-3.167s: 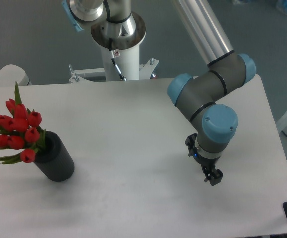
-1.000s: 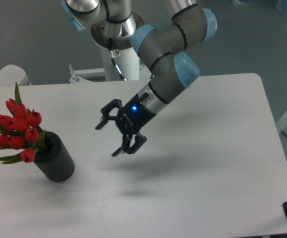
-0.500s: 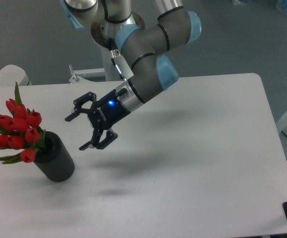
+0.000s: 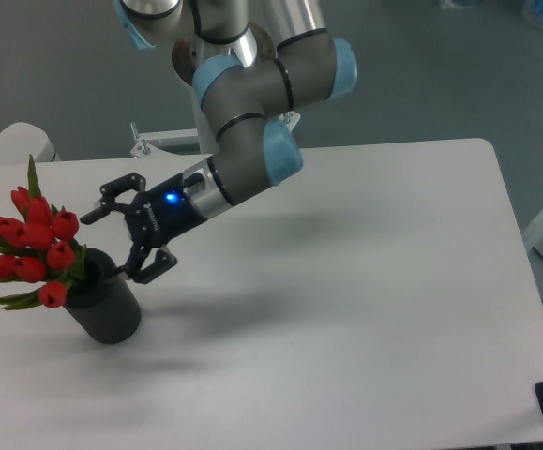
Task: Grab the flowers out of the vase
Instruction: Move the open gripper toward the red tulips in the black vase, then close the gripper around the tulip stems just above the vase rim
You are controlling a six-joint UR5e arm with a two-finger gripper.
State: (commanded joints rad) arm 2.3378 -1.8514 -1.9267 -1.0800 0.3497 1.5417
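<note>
1. The gripper (image 4: 112,242) has its jaws spread wide apart; nothing sits between them; one finger reaches up and to the left toward the red buds, the other points down toward the rim of the vase; the lower fingertip is just beside the rim, and whether it touches cannot be told; a small blue light glows on the gripper body.
2. The jaws face left, toward the flowers; the wrist behind them slopes up and to the right into the grey arm (image 4: 252,141) with its light-blue joint caps.
3. The flowers (image 4: 29,246) stand in the vase (image 4: 107,305) at the left side of the desk; the red buds form a tight bunch leaning up and to the left; the long axis of the bunch runs from the mouth of the vase toward the upper left; a green leaf sticks up above the buds and others poke out to the left.
4. The vase is a black cylinder; it appears tilted, with its mouth toward the upper left and its base toward the lower right; the stems go down into the mouth.
5. The desk (image 4: 365,300) is white with rounded corners; soft shadows of the arm lie on it to the right of the vase.
6. Behind the desk the white base column (image 4: 229,117) of the arm stands on a grey floor (image 4: 55,66).
</note>
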